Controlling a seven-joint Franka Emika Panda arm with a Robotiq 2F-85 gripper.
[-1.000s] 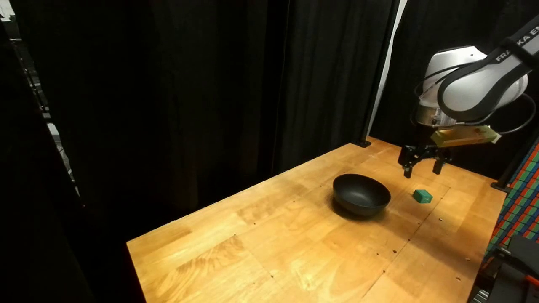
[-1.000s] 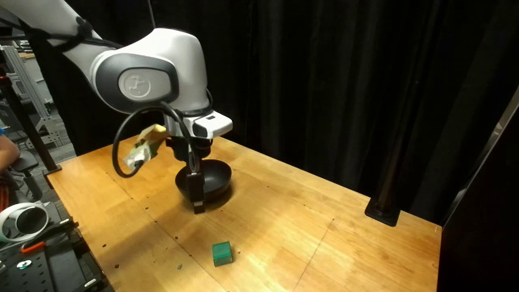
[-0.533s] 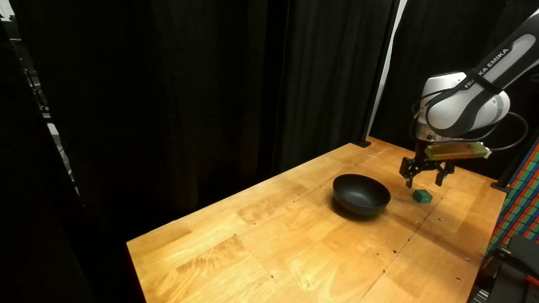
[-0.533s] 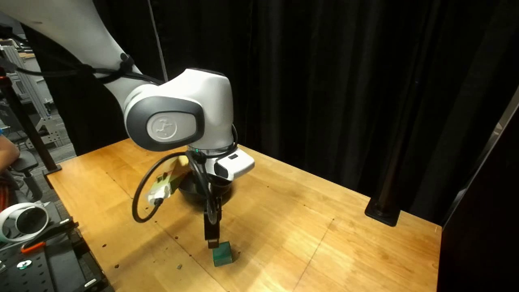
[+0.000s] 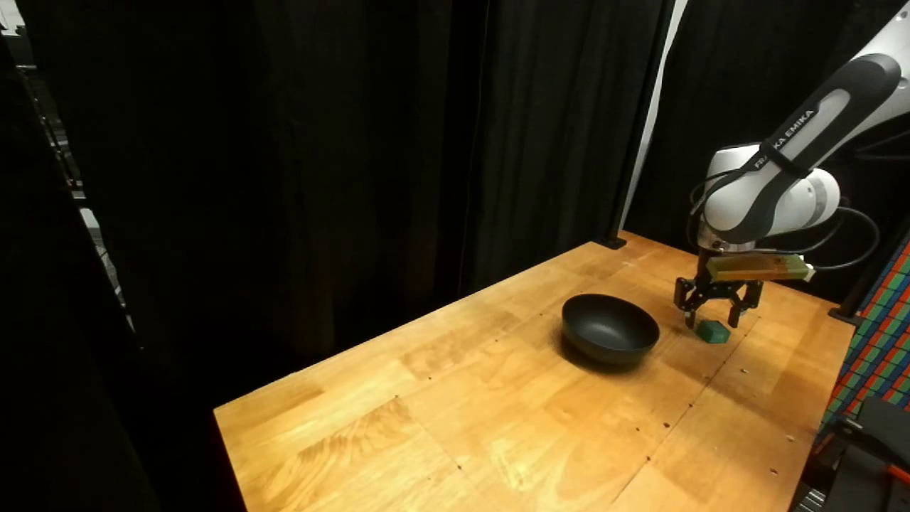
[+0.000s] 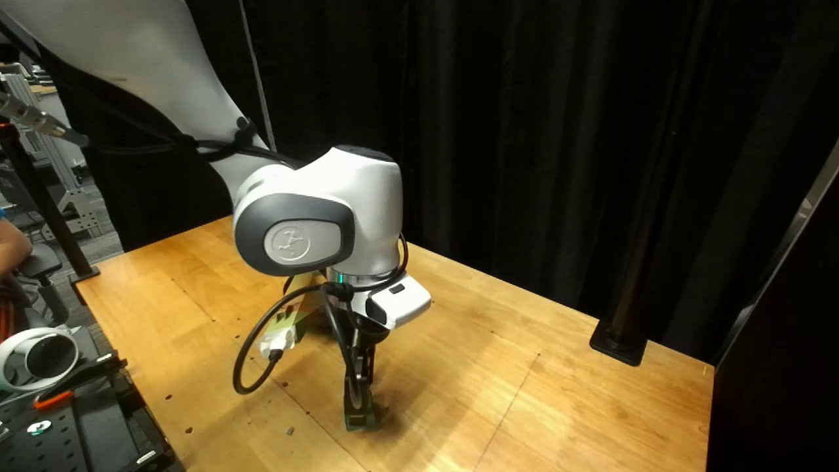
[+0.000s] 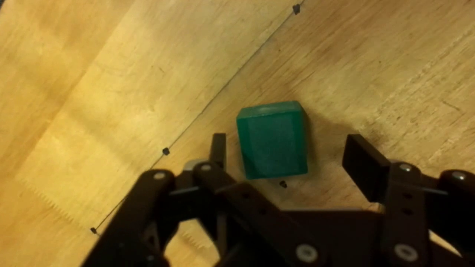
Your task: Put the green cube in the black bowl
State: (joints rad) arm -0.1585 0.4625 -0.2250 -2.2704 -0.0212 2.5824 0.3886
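The green cube (image 5: 713, 333) sits on the wooden table beside the black bowl (image 5: 610, 331), which is upright and shows nothing in it. In the wrist view the green cube (image 7: 274, 142) lies between the two fingers of my gripper (image 7: 285, 150), nearer the left finger. Wood shows on both sides of it, so neither finger appears to touch it. The gripper (image 5: 712, 320) is open and low over the cube in an exterior view. In an exterior view the gripper (image 6: 358, 416) covers most of the cube, and the arm hides most of the bowl.
The wooden table (image 5: 498, 398) has black posts at its corners, one with a foot (image 6: 618, 341). Black curtains hang behind. A black side cart (image 6: 65, 419) with a white ring-shaped item (image 6: 39, 360) stands beside the table. A cable loop (image 6: 239, 354) hangs from the wrist.
My gripper has come down from above and away from the bowl, to around the green cube. Its fingers look slightly closer together. The cube and the bowl have not moved.
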